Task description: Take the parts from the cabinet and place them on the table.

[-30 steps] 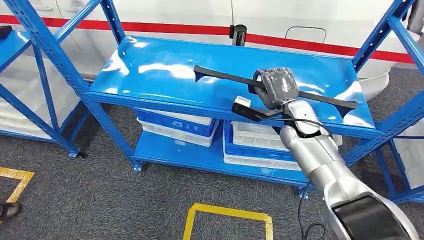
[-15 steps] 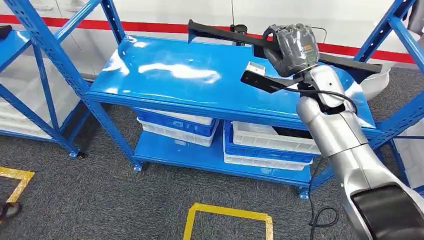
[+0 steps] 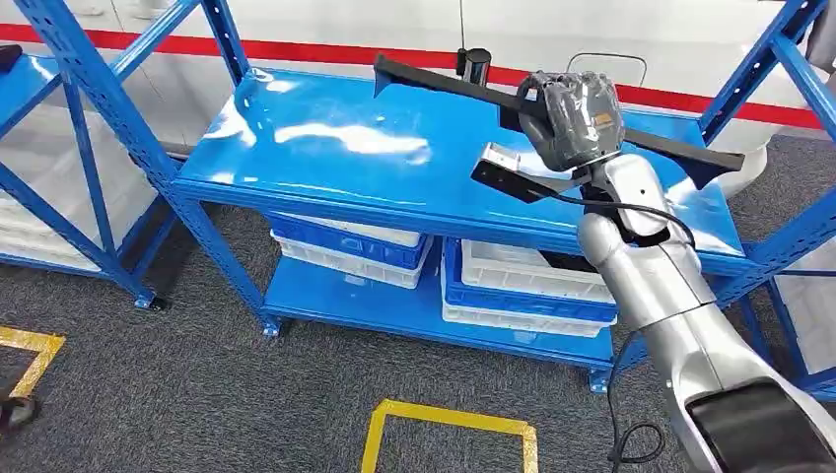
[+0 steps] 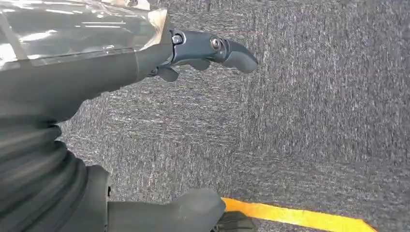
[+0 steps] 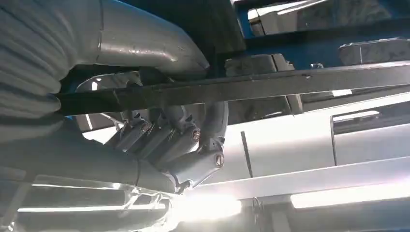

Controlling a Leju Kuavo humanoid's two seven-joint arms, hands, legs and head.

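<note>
A long black bar-shaped part [image 3: 434,82] with flared ends hangs above the top of the blue cabinet shelf [image 3: 325,148]. My right hand [image 3: 574,116] grips it near its middle, fingers wrapped around the bar [image 5: 270,84]. The part is clear of the shelf surface, tilted a little with its right end lower. My left hand [image 4: 145,53] hangs over grey carpet with its fingers apart and nothing in it.
Blue and white bins [image 3: 522,286] sit on the lower shelf. Blue uprights [image 3: 99,108] flank the shelf, with another rack at the left [image 3: 30,89]. A white wall with a red stripe [image 3: 325,54] is behind. Yellow floor tape [image 3: 444,419] marks the carpet.
My right hand lifted the black part off the shelf top and raised it, then lowered it slightly in the last half second.
</note>
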